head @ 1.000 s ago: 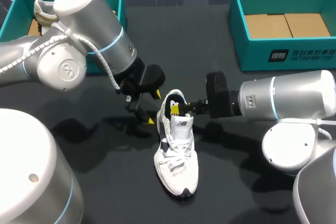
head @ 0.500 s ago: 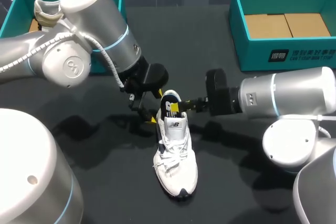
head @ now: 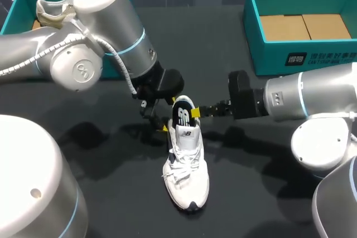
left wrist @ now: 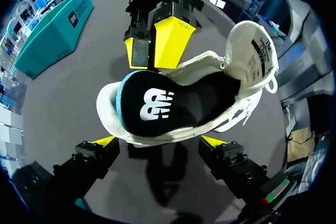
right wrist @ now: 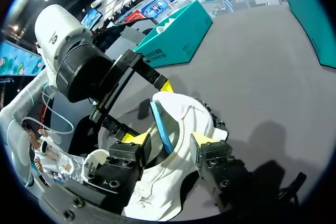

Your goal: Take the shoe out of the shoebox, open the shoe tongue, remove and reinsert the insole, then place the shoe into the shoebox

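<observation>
A white shoe (head: pixel 187 165) lies on the dark table, toe toward me, heel at the far end. Its dark insole (left wrist: pixel 168 103), with a white logo and a blue edge, sits inside the heel. My left gripper (left wrist: pixel 158 141) is open and is beside the heel (head: pixel 166 116), both yellow tips on its left side and a gap to both. My right gripper (head: pixel 196 112) comes in from the right. Its fingers (left wrist: pixel 170 38) are open, with their tips at the right side of the shoe's padded collar (right wrist: pixel 178 114). I see nothing gripped between them.
A teal shoebox (head: pixel 17 4) at the far left holds a second shoe (head: pixel 53 12). Another teal shoebox (head: pixel 301 54) at the far right shows only its cardboard floor. My left arm's large joints fill the near left of the table.
My right gripper has drawn back to the right, from over the shoe's opening to its collar. My left gripper has closed in on the heel. The shoe has shifted slightly left.
</observation>
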Available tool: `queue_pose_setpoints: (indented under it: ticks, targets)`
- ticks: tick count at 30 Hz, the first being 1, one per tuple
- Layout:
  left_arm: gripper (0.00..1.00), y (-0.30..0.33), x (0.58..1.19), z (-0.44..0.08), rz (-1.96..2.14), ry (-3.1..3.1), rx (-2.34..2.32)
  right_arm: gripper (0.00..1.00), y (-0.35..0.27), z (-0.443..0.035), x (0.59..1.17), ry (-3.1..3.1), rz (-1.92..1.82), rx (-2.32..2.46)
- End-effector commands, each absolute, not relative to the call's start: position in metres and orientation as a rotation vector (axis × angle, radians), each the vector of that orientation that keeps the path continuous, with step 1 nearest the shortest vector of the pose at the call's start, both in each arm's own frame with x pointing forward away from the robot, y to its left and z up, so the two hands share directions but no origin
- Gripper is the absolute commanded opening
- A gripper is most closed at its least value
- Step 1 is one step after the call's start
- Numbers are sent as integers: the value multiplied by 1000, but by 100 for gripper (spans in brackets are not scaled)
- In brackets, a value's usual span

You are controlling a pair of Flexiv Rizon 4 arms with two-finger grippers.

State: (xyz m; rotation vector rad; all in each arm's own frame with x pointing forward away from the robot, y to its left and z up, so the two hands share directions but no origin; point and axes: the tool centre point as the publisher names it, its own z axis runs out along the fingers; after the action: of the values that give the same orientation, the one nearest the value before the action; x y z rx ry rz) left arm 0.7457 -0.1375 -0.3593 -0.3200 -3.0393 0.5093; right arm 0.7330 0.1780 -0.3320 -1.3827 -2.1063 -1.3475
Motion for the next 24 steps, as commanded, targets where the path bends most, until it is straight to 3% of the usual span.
queue_pose_setpoints:
  ticks: [1, 24]
  targets:
    - [100, -145, 748, -359, 480, -3041, -309, 48, 158, -320, 733, -2111, -1293, -1368]
    - [100, -146, 760, -361, 437, -3052, -207, 48, 151, -321, 741, -2119, -1258, -1327]
